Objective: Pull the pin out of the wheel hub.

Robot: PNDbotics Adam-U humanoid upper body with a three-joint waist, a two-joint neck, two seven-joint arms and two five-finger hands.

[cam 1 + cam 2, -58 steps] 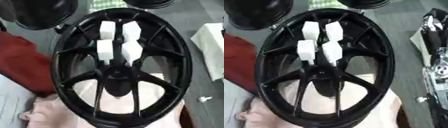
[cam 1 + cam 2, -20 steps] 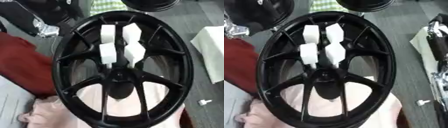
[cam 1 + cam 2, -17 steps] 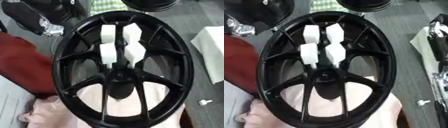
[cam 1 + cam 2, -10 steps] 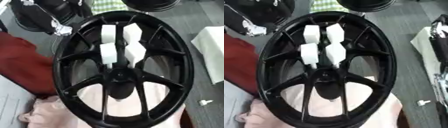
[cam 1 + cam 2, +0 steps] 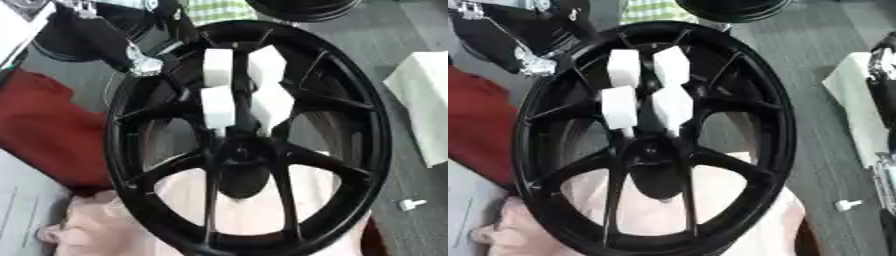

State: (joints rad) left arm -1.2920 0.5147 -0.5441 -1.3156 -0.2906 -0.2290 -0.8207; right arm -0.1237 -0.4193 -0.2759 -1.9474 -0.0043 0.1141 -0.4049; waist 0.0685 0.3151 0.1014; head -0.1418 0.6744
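The black wheel hub [image 5: 249,145] fills the middle of the frame, lying on a pale pink cloth [image 5: 105,232] (probably to protect its face). 4 white blocks [image 5: 647,92] sit between the upper spokes; which one is the pin I cannot tell. The left hand [image 5: 131,52] enters at the upper left, at the rim; whether its fingers are spread or curled I cannot tell. Part of the right arm [image 5: 883,75] shows at the right edge, away from the hub.

Workshop floor: black wheel rims [image 5: 254,140], grey concrete [image 5: 411,30], rags [image 5: 44,125].
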